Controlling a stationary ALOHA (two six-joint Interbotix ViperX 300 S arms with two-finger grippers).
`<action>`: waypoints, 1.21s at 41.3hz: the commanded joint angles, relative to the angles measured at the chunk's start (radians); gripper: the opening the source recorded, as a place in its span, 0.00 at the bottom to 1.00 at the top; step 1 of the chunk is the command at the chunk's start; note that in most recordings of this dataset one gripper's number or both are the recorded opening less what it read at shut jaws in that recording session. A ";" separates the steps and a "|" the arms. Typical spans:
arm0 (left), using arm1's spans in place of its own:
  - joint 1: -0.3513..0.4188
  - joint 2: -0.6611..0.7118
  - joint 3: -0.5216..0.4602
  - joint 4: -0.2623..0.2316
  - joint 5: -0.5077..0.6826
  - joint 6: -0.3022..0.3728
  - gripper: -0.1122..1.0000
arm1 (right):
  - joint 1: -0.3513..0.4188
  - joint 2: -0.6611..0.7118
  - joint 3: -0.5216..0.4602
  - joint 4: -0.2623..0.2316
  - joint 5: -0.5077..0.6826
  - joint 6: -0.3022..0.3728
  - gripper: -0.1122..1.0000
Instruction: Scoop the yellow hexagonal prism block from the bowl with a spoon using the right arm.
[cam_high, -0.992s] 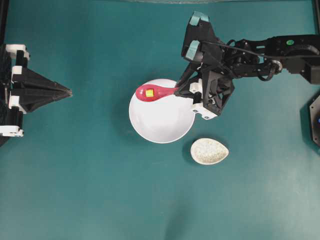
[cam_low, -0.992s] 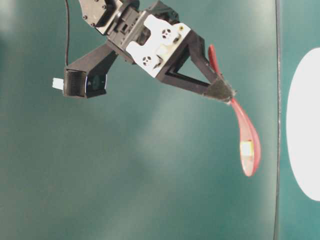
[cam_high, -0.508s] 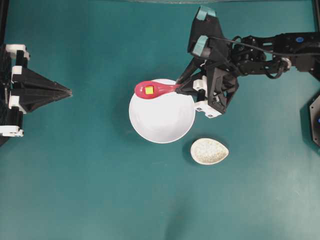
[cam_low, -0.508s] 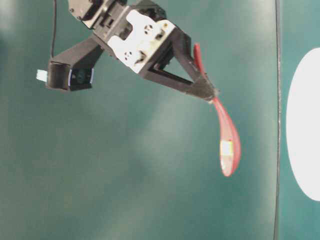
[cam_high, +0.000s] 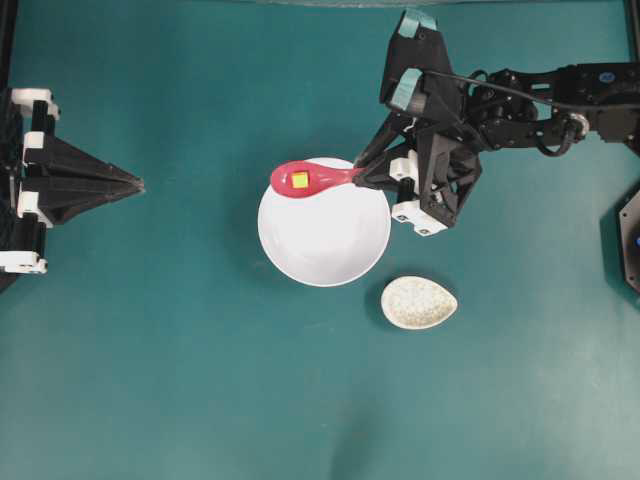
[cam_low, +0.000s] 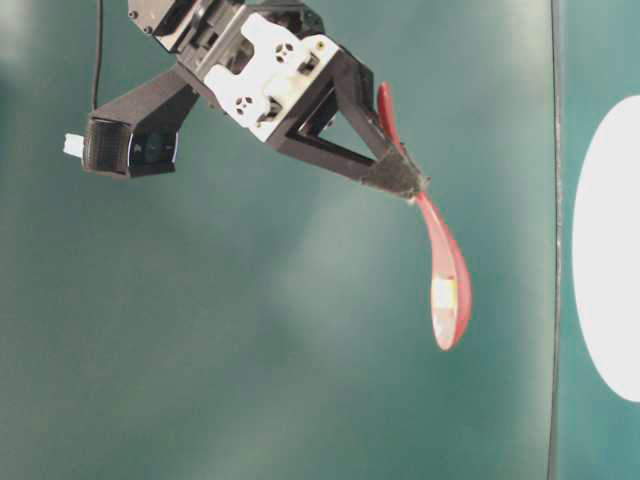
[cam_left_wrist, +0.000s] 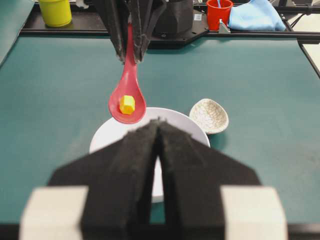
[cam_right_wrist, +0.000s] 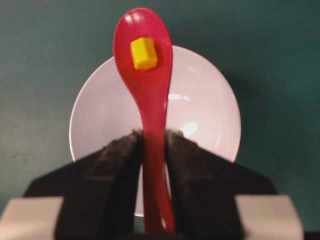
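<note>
The pink-red spoon (cam_high: 312, 179) is held by its handle in my right gripper (cam_high: 358, 177), which is shut on it. The yellow hexagonal block (cam_high: 299, 180) lies in the spoon's scoop, above the far rim of the white bowl (cam_high: 325, 240). The bowl looks empty. In the right wrist view the block (cam_right_wrist: 144, 53) sits in the scoop (cam_right_wrist: 143, 45) over the bowl (cam_right_wrist: 205, 115). The table-level view shows the spoon (cam_low: 443, 285) lifted in the air with the block (cam_low: 441, 294) in it. My left gripper (cam_high: 138, 184) is shut and empty, far left of the bowl.
A small speckled beige dish (cam_high: 418, 302) lies just right of the bowl's near side. In the left wrist view a yellow cup (cam_left_wrist: 55, 12), a red cup (cam_left_wrist: 219, 12) and a blue cloth (cam_left_wrist: 255, 15) stand at the table's far edge.
My right gripper has risen slightly with the spoon and block in it. The left arm has not moved.
</note>
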 joint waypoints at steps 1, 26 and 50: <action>0.000 0.006 -0.023 0.002 -0.011 -0.003 0.10 | 0.002 -0.032 -0.009 0.000 -0.003 0.000 0.30; -0.002 0.005 -0.023 0.002 -0.011 -0.003 0.10 | 0.002 -0.035 -0.003 -0.003 0.006 0.000 0.30; 0.000 0.005 -0.023 0.002 -0.011 -0.003 0.10 | 0.002 -0.069 0.035 -0.005 0.006 -0.003 0.30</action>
